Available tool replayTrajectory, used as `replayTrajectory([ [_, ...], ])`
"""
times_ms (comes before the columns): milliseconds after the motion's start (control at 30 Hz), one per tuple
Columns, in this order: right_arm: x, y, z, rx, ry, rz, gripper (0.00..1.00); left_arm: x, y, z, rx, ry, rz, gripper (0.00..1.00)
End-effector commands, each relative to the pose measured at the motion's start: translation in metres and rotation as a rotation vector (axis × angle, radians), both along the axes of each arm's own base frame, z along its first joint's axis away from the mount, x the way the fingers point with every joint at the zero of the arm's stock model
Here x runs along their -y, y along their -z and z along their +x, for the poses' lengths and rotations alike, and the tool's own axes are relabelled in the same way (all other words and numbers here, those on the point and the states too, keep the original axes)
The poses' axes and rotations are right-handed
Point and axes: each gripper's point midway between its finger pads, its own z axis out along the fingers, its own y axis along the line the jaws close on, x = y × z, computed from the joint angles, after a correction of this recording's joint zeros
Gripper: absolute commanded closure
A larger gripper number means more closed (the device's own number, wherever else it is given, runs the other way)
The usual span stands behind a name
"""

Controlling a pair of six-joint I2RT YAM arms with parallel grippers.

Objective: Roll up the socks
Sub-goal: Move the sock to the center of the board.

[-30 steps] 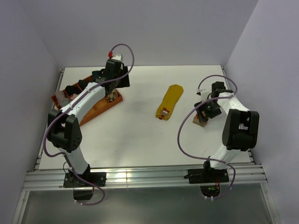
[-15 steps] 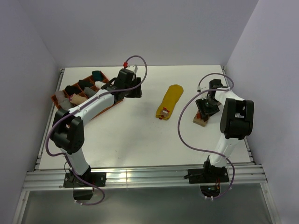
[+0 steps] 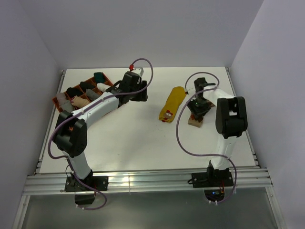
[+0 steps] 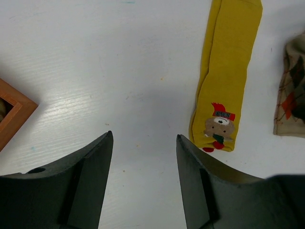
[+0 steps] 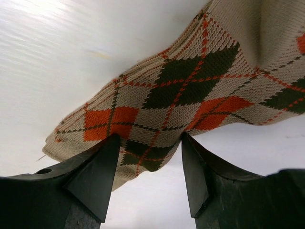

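The mustard yellow sock (image 3: pixel 172 103) lies flat and long at mid-table; in the left wrist view (image 4: pixel 231 71) its bear label is at the near end. My left gripper (image 3: pixel 137 93) is open and empty above bare table, left of that sock (image 4: pixel 144 135). My right gripper (image 3: pixel 196 108) is right of the mustard sock. It grips the orange-brown-cream argyle sock (image 5: pixel 190 90), whose fabric bulges between the jaws (image 5: pixel 150 137). That sock (image 3: pixel 194 122) shows as a small tan lump under the gripper. I cannot pick out the brown-and-cream argyle sock.
An orange divided tray (image 3: pixel 61 98) with several small dark and pale bundles stands at the far left; its corner (image 4: pixel 14 112) shows in the left wrist view. White walls close in the table on three sides.
My left gripper has left the tray and moved right toward the mustard sock. My right gripper has moved left, and the argyle sock has shifted left with it.
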Motion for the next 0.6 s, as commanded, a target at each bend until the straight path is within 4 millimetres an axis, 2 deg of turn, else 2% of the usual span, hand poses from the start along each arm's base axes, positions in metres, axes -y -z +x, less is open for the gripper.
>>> replayTrajectory([
  [0,-0.050,0.012,-0.007,-0.058,-0.068,0.019,0.38,-0.001,-0.019,-0.002,0.035,-0.009,-0.028,0.39],
  [100,-0.079,0.004,-0.008,-0.079,-0.094,0.061,0.38,-0.002,-0.024,-0.005,0.043,-0.009,-0.027,0.39],
  [167,-0.093,0.008,-0.011,-0.113,-0.112,0.063,0.38,-0.004,-0.027,-0.006,0.044,-0.008,-0.024,0.39],
  [233,-0.115,0.013,-0.016,-0.154,-0.150,0.087,0.38,-0.005,-0.029,-0.006,0.050,-0.009,-0.024,0.39],
  [400,-0.172,0.008,-0.030,-0.228,-0.181,0.224,0.38,-0.010,-0.034,-0.008,0.062,-0.018,-0.015,0.39],
  [567,-0.174,0.001,-0.028,-0.198,-0.171,0.216,0.38,-0.012,-0.036,-0.010,0.064,-0.013,-0.012,0.39],
])
